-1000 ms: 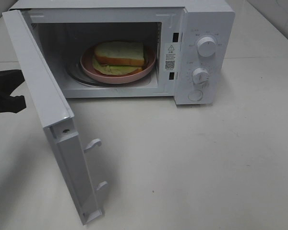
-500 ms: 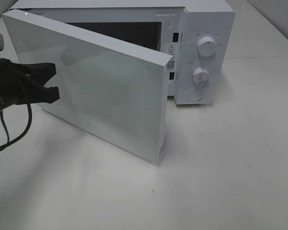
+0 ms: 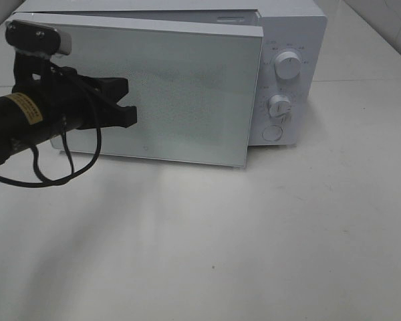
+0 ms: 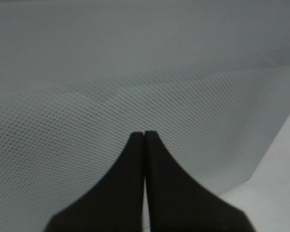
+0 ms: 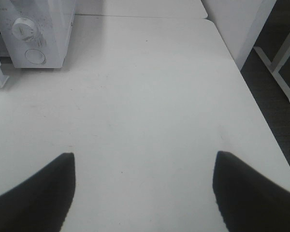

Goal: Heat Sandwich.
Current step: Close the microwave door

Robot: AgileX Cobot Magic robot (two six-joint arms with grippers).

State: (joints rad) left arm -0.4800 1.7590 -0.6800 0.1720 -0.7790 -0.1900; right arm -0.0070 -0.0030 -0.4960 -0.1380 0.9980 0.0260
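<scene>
My left claw (image 4: 144, 133), shut on nothing, has its tips against the microwave door (image 3: 187, 93); my right claw (image 5: 145, 153) gapes empty above the table (image 5: 150, 87).

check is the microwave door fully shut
Not quite: the microwave door is slightly ajar, its free edge standing proud of the control panel.

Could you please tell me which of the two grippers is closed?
The left gripper, at the microwave door: its jaws meet, while the right gripper has its jaws wide apart.

Left hand (image 4: 144, 135) pinched tight shut — black arm (image 3: 17, 120) stretched level from the left, right hand (image 5: 145, 154) spread wide, empty
</scene>
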